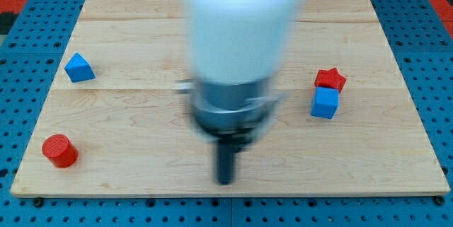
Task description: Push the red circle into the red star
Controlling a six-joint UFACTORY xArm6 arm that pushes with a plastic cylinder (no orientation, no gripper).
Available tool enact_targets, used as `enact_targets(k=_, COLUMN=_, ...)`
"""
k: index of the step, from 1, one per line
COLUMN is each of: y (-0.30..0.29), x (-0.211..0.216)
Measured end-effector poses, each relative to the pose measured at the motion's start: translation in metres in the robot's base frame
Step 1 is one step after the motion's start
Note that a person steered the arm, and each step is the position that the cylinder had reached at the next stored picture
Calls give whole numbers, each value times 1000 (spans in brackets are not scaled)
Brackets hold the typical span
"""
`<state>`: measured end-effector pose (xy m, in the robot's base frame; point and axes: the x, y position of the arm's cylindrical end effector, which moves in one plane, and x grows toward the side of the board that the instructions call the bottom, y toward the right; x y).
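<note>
Clawless, my tip [225, 180] is a bare rod with nothing to spread or pinch, moving near the board's bottom edge, centre, well apart from every block. Red circle [59, 150] sits far at the view's left bottom; red star [330, 79] lies at the right, touching the blue cube [325, 103] below it. Best, I judge, to swing round to the circle's left side, then push rightward and slightly up, steering above that cube

Bright, even light falls on the wooden board [233, 15], with soft short shadows. The arm [237, 43] is heavily blurred mid-board; blocks near the left and right edges stay sharp.
</note>
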<state>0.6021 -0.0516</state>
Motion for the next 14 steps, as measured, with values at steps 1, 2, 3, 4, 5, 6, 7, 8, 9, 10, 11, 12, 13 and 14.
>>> enact_targets(k=1, y=-147, x=0)
enact_targets(k=2, y=-238, x=0)
enact_targets(k=3, y=-252, x=-3)
enact_targets(k=4, y=-219, x=-4)
enact_targets(k=5, y=-230, x=-32)
enact_targets(k=6, y=-221, x=-53)
enact_targets(k=7, y=-141, x=-54)
enact_targets(k=8, y=-115, x=-46)
enact_targets(k=9, y=-215, x=-33)
enact_targets(k=10, y=-203, x=12)
enact_targets(k=11, y=-183, x=16)
enact_targets(k=12, y=-104, x=11)
enact_targets(k=13, y=-26, x=-5)
enact_targets(k=14, y=-22, x=-47)
